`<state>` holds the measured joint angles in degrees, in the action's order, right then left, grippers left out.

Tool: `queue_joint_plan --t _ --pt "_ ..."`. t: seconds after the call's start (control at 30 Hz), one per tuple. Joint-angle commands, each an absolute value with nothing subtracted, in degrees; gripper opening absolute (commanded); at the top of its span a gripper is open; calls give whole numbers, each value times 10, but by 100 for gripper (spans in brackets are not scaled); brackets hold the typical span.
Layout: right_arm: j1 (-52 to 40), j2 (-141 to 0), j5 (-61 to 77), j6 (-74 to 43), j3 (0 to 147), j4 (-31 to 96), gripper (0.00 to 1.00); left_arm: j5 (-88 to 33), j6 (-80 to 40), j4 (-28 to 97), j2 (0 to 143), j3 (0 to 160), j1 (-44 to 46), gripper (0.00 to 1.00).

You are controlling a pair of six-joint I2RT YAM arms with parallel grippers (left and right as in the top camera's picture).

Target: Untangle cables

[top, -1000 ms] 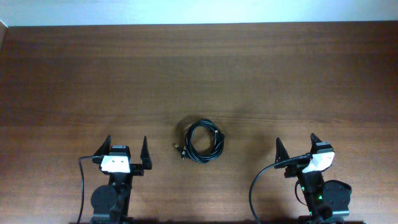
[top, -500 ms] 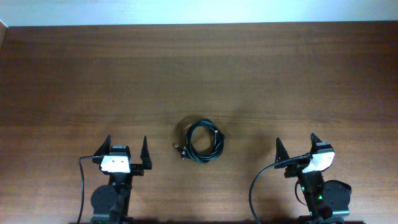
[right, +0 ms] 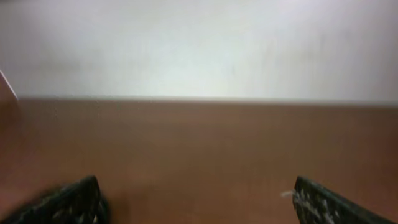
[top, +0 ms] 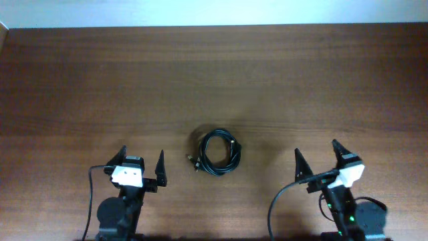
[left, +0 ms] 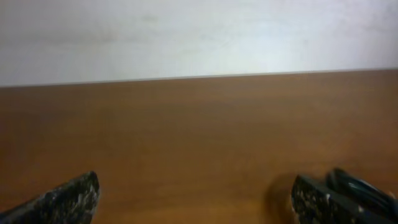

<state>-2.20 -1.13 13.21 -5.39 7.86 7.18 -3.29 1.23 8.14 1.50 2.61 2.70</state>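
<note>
The cables (top: 217, 152) are thin black cords wound in a small coil with metallic plug ends at its left side, lying on the table's front middle. My left gripper (top: 142, 155) is open and empty, to the left of the coil and apart from it. My right gripper (top: 316, 150) is open and empty, to the right of the coil. In the left wrist view the open fingers (left: 193, 199) frame bare wood, and a blurred dark loop (left: 364, 186) shows behind the right finger. In the right wrist view the open fingers (right: 196, 199) frame bare wood only.
The brown wooden table (top: 214, 80) stretches to a pale wall at the back. Thick black wires run from each arm's base at the front edge. Nothing else lies on the table.
Both arms have shifted slightly; the left gripper has moved a little to the right. The coil has not moved.
</note>
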Motion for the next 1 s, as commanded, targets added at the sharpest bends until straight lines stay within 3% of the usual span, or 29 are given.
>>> queue_joint_plan --t 0.0,0.13,0.23,0.33,0.37,0.47,0.57,0.6,0.7,0.73,0.77,0.83,0.87,0.93,0.97 --pt "-26 -49 156 -88 188 119 99 -100 -9 129 76 141 25 99" --pt "-26 -253 306 -102 455 324 99 -189 -83 274 277 395 25 99" --pt "-26 -362 313 -91 609 483 99 -210 -81 334 334 502 25 99" --pt "-26 -411 312 -69 614 543 99 -219 -67 380 333 502 25 100" --pt "-26 -444 306 -31 614 572 99 -219 -29 408 333 502 25 94" --pt "-36 -602 296 33 614 670 99 -145 23 462 353 503 25 92" --pt "-140 -764 261 39 614 668 99 -122 22 465 404 502 25 94" --pt "-199 -807 247 1 614 619 99 -127 22 466 427 502 25 100" --pt "-305 -852 107 -134 613 438 99 -136 23 456 432 503 25 99" --pt "-325 -863 35 -214 609 373 99 -166 25 455 432 503 25 92" --pt "-329 -872 16 -255 607 356 99 -168 25 458 432 503 25 76" --pt "-330 -903 -18 -380 599 337 100 -168 24 459 432 503 25 70" --pt "-330 -916 -23 -413 592 332 93 -168 24 460 432 503 25 67" --pt "-330 -958 -22 -460 571 332 88 -172 22 460 432 503 25 45" --pt "-330 -970 -20 -460 565 332 84 -172 22 460 432 503 25 43"
